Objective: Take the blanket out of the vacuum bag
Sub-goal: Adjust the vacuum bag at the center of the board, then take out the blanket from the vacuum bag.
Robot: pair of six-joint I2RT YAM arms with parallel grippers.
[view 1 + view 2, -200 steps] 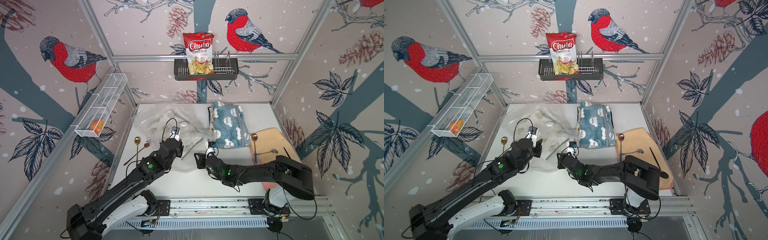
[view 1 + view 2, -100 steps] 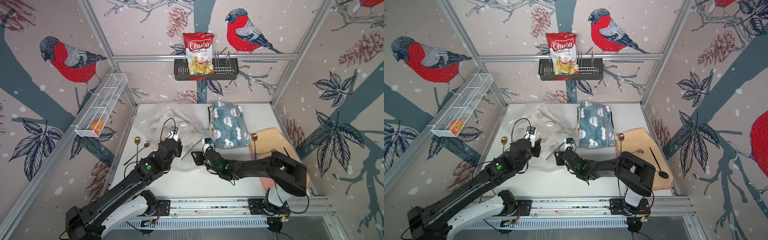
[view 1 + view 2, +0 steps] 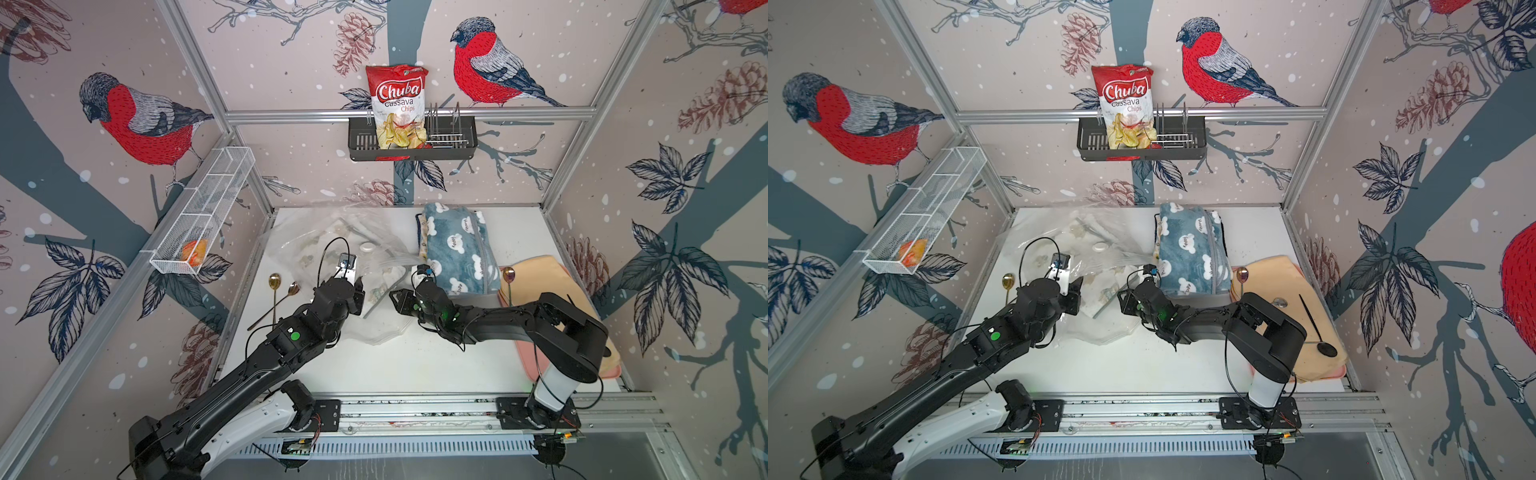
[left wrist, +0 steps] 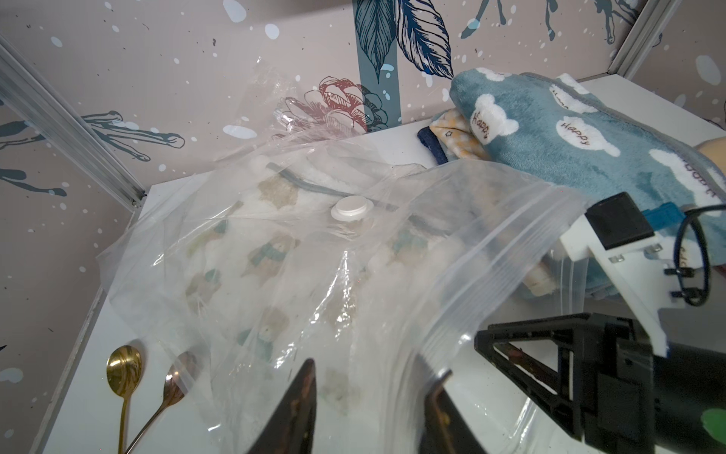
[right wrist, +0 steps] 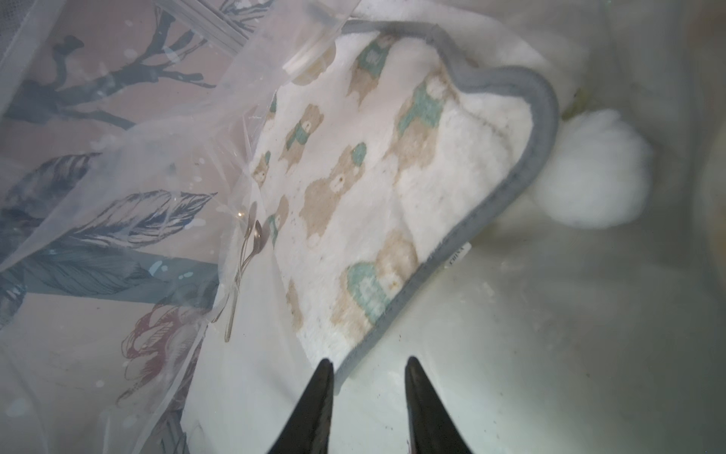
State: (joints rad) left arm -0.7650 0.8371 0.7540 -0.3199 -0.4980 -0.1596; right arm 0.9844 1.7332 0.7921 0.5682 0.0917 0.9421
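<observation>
The right fingers [image 5: 318,405] have reached the vacuum bag [image 4: 255,275] mouth, parted before the blanket [image 5: 373,177]. A pinch looks possible. The left fingers [image 4: 302,408] stand parted too.

We're looking out past the right gripper [image 5: 367,365], its two black fingers [image 5: 320,397] parted, and only a pale surface shows in the gap. Right at one fingertip is the corner of the blanket [image 5: 353,177]; we can't tell if they touch. It's white fleece with tan llamas in teal coats and a grey hem running round it. A small white label [image 5: 457,253] pokes out from that hem, and a fluffy white pompom [image 5: 589,169] lies just beside the blanket's edge. The crinkly clear bag [image 5: 137,157] rises along the blanket's other side. Through the film we make out two spoons [image 5: 251,239] and leafy wallpaper [image 5: 98,243], both hazy.
</observation>
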